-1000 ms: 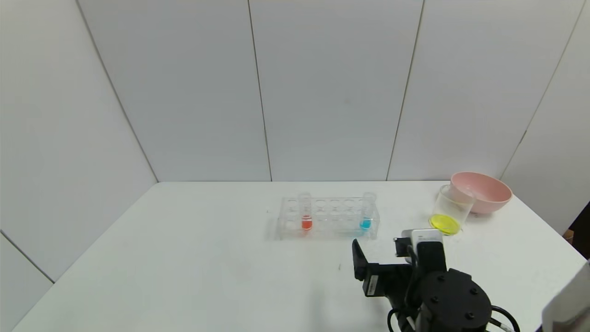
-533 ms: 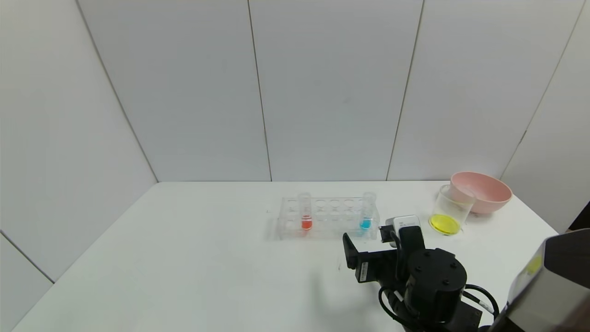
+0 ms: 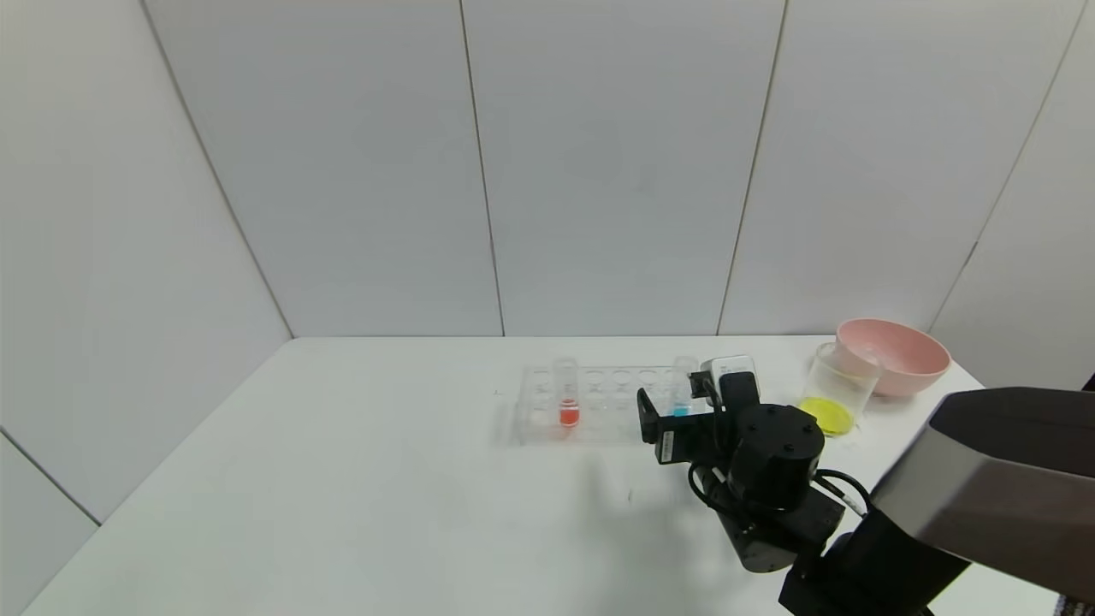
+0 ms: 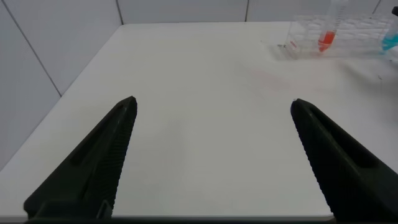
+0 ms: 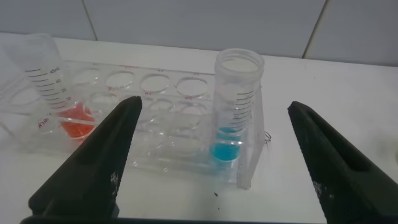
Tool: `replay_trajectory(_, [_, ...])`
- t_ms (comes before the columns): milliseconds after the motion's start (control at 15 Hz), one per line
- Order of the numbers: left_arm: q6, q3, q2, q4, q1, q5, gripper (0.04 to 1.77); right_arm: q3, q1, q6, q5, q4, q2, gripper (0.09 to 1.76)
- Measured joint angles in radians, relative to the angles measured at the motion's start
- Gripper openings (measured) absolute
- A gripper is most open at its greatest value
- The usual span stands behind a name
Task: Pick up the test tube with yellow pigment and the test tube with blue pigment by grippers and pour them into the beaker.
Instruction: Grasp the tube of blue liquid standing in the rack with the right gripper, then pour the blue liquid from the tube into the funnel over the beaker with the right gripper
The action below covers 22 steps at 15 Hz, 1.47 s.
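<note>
The test tube with blue pigment (image 5: 236,106) stands upright in the end hole of the clear rack (image 5: 155,112); it also shows in the head view (image 3: 682,410). My right gripper (image 5: 214,106) is open, its fingers spread wide on either side of this tube without touching it; in the head view it (image 3: 678,395) is at the rack's right end. The beaker (image 3: 837,381) stands right of the rack with yellow liquid at its bottom. The test tube with yellow pigment is out of view. My left gripper (image 4: 211,101) is open and empty over bare table, far from the rack.
A red-orange-filled tube (image 3: 568,398) stands near the rack's left end, also in the right wrist view (image 5: 53,87). A pink bowl (image 3: 894,355) sits behind the beaker at the back right. The white table (image 3: 342,479) spreads to the left and front.
My right arm has moved forward and slightly left from the table's front to the rack's right end, bringing its open fingers around the blue tube. Nothing else moved.
</note>
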State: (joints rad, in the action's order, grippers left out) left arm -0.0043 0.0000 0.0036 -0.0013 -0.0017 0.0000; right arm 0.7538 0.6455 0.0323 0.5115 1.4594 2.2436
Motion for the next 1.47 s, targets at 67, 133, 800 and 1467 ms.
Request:
replay_trajectory(67, [0.0, 0.0, 0.0, 0.0, 0.0, 0.0, 1.76, 0.027, -0.008, -0.005, -0.012, -0.012, 0.015, 1.7])
replay_trajectory(133, [0.0, 0.0, 0.0, 0.0, 0.0, 0.0, 1.76, 0.05, -0.013, -0.007, -0.016, -0.029, 0.027, 1.7])
replay_trajectory(800, [0.0, 0.0, 0.0, 0.0, 0.0, 0.0, 1.76, 0.111, -0.071, -0.008, -0.074, -0.053, 0.053, 1.39])
replay_trajectory(1467, [0.0, 0.0, 0.0, 0.0, 0.0, 0.0, 1.76, 0.1, -0.072, -0.008, -0.076, -0.053, 0.045, 0.49])
